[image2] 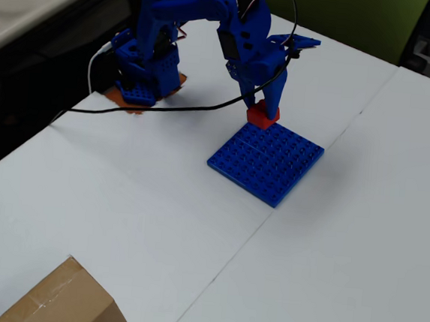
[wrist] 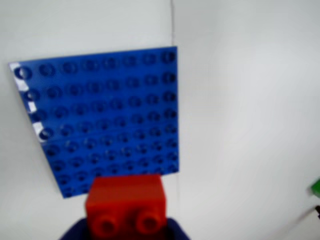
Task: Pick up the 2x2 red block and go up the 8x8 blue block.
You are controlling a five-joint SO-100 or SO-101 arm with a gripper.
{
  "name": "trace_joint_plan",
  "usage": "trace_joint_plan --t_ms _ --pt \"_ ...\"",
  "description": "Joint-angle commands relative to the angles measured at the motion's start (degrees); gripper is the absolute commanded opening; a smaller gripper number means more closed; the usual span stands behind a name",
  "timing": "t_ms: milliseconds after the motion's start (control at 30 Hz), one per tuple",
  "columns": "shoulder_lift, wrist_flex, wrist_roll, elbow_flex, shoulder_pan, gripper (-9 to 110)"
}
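The 2x2 red block [wrist: 125, 202] is held in my gripper [wrist: 125, 231] at the bottom of the wrist view, two studs facing the camera. In the overhead view the red block [image2: 263, 115] hangs between the blue fingers of my gripper [image2: 262, 109], above the far edge of the 8x8 blue block [image2: 266, 162]. The blue plate [wrist: 105, 120] lies flat on the white table and fills the left middle of the wrist view. The block is well above the plate, not touching it.
The blue arm's base [image2: 144, 72] stands at the back left with a black cable [image2: 129, 108] running across the table. A cardboard box [image2: 59, 302] sits at the front left. A seam [image2: 271, 211] joins two white table sheets.
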Motion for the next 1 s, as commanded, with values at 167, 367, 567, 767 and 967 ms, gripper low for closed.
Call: trace_joint_plan --t_ms 167,367,567,767,967 --pt "0.53 -0.09 -16.08 -2.72 0.18 0" --pt "0.53 -0.09 -16.52 -2.81 -0.09 0" --pt "0.53 -0.09 -17.67 -2.90 -0.18 0" --pt "0.53 -0.09 -17.93 -2.90 -0.18 0" --pt "0.53 -0.09 -18.11 -2.90 -0.18 0"
